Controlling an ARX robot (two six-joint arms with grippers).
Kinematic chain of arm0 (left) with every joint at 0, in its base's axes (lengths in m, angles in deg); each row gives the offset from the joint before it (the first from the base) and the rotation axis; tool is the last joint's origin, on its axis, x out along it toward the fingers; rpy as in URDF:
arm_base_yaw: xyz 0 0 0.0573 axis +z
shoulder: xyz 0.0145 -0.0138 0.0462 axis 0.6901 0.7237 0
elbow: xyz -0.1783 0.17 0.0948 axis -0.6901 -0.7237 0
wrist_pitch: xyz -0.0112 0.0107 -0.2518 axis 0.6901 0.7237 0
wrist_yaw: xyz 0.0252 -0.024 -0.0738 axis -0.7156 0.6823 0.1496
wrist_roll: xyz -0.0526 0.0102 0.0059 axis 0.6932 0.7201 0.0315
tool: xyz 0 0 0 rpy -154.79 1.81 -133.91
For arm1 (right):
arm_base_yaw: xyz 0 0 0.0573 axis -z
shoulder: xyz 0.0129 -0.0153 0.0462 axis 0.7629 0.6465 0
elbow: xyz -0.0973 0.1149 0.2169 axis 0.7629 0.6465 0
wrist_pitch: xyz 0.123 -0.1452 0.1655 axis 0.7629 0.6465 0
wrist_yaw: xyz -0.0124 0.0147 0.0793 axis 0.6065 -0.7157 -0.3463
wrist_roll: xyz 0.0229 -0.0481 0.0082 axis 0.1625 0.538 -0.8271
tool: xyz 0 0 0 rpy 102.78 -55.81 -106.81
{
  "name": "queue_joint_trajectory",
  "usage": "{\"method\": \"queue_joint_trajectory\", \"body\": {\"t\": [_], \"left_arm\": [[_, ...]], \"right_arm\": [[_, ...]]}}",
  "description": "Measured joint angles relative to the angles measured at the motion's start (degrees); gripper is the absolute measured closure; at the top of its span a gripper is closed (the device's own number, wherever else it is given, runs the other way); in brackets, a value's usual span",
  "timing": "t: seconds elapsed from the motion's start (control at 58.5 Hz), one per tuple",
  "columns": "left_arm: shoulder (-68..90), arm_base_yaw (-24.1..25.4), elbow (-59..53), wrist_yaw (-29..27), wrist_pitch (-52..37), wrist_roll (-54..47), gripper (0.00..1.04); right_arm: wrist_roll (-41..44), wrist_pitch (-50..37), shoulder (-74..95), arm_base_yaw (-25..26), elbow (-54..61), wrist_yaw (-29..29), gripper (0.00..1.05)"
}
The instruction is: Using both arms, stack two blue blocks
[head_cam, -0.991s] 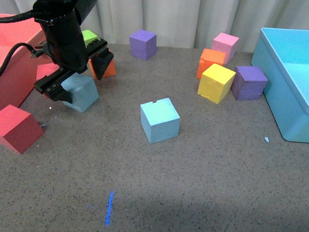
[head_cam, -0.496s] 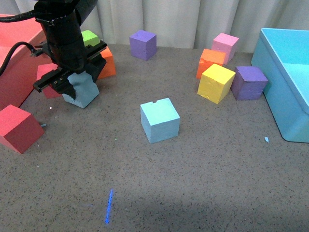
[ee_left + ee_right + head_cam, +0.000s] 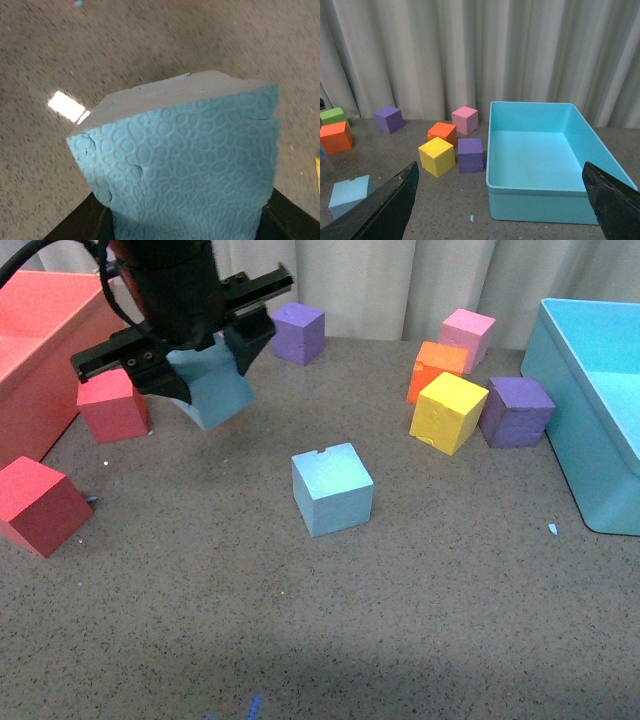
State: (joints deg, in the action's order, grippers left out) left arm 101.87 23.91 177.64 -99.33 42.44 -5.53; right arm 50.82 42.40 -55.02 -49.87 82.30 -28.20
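Observation:
My left gripper (image 3: pixel 200 370) is shut on a light blue foam block (image 3: pixel 212 388) and holds it in the air, up and to the left of the second blue block (image 3: pixel 332 489), which sits on the grey table with a small notch on its top edge. In the left wrist view the held block (image 3: pixel 185 160) fills the frame between the black jaws. My right gripper (image 3: pixel 502 200) is open and empty, out of the front view; its wrist view shows the notched block (image 3: pixel 350 194) at lower left.
A big cyan bin (image 3: pixel 590 410) stands at the right. Yellow (image 3: pixel 447 411), orange (image 3: pixel 436 368), pink (image 3: pixel 467 336) and purple (image 3: pixel 514 410) cubes cluster beside it. Another purple cube (image 3: pixel 297 331) is at the back. Red cubes (image 3: pixel 112 404) and a red bin (image 3: pixel 35 360) are at the left.
My left gripper has lifted the blue block off the table and moved it up and to the right, towards the notched block. The orange and green cubes behind it are now hidden.

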Motion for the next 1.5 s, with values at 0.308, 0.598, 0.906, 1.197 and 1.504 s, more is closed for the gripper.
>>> {"method": "queue_joint_trajectory", "body": {"t": [0.308,0.598,0.906,1.197,1.504], "left_arm": [[-2.8,-7.7,-4.4,0.3,-0.3,0.1,0.57],[-2.3,-12.1,-2.9,0.0,1.0,0.2,0.58],[0.2,-14.5,-0.2,0.3,1.8,0.0,0.58],[2.4,-14.4,0.8,0.3,2.3,0.0,0.58],[3.0,-14.4,1.7,1.9,3.6,0.0,0.58]], "right_arm": [[0.0,0.0,0.0,0.0,0.0,0.0,0.09],[0.0,0.0,0.0,0.0,0.0,0.0,0.09],[0.0,0.0,0.0,0.0,0.0,0.0,0.09],[0.0,0.0,0.0,0.0,0.0,0.0,0.09],[0.0,0.0,0.0,0.0,0.0,0.0,0.09]]}}
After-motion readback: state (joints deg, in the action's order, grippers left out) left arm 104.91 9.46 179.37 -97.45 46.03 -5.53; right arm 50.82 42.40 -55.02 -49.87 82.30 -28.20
